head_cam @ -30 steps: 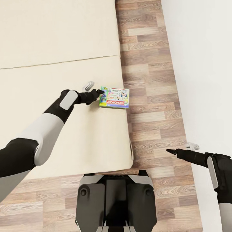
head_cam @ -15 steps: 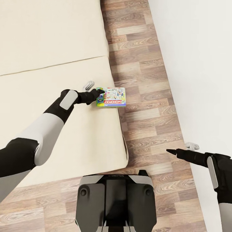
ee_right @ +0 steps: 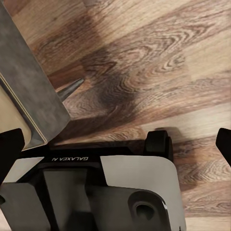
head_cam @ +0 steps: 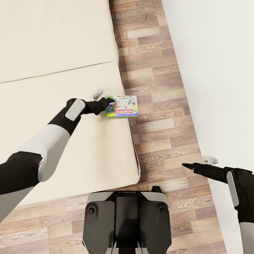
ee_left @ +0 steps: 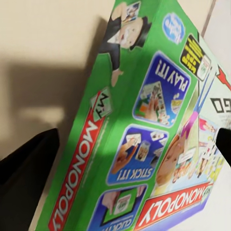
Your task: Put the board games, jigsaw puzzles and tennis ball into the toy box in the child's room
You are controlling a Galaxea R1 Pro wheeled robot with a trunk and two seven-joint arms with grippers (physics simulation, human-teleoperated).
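Robot base (head_cam: 127, 218) low at the bed's foot corner. Right pincer (head_cam: 187, 165) hangs over the wood floor (head_cam: 158, 81), holding nothing; cannot tell how wide. Farther out, left pincer (head_cam: 110, 102) open around the Monopoly box (head_cam: 122, 107), resting at the bed (head_cam: 53, 53) edge, overhanging the floor.

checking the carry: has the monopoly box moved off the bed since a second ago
No. The Monopoly box, not held by the left gripper, lay in the same place a second ago; its right part still overhangs the bed's edge above the wood floor.
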